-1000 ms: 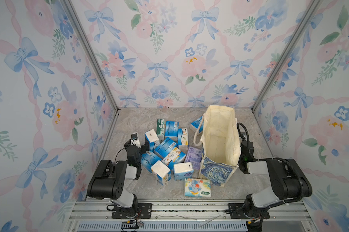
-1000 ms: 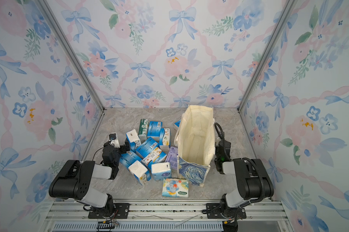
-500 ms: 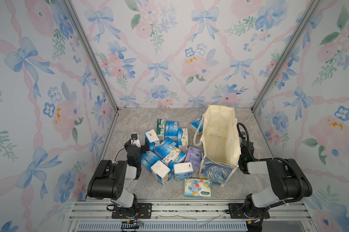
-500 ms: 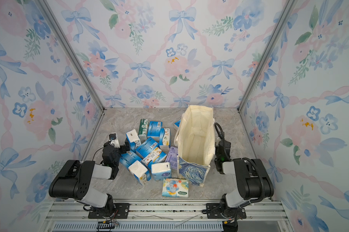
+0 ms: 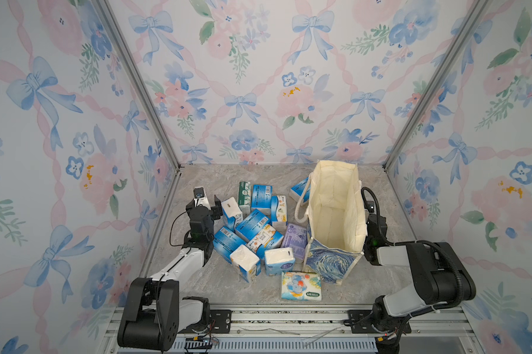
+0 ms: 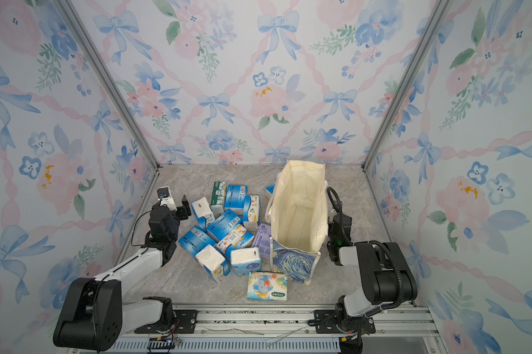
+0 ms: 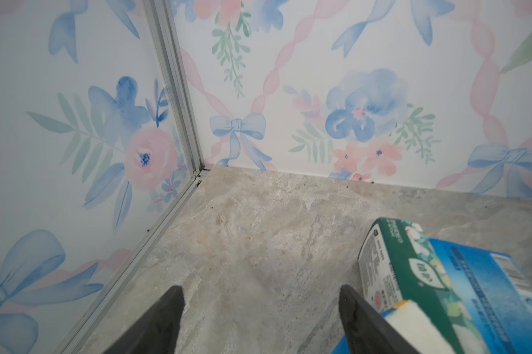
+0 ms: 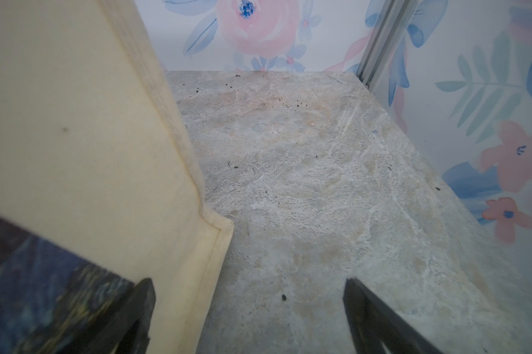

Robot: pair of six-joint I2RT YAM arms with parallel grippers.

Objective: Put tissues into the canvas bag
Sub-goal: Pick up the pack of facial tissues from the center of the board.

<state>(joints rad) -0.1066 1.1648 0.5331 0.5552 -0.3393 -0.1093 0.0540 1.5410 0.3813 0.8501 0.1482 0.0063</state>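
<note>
The tissues (image 5: 255,226) lie in a heap of several blue-and-white packs at mid-table in both top views. A lilac pack (image 5: 295,242) leans by the canvas bag (image 5: 332,214), and a flat cartoon pack (image 5: 301,286) lies in front. The bag (image 6: 298,211) stands upright and open, and its inside looks empty. My left gripper (image 5: 208,203) is raised at the heap's left edge, open with bare table between its fingers (image 7: 260,289). A green-white pack (image 7: 396,263) lies just outside one finger. My right gripper (image 8: 249,285) is open behind the bag's right side, with the bag's cream corner hem (image 8: 209,245) inside the gap.
Floral walls close in the marble table (image 5: 197,275) on three sides, with metal corner posts (image 5: 393,159) at the back. One pack (image 5: 300,190) lies behind the bag's rope handle (image 5: 301,208). A rail (image 5: 274,315) runs along the front edge.
My left gripper's jaws have drawn slightly closer together. My left arm has risen; my right arm, the packs and the bag stay where they were.
</note>
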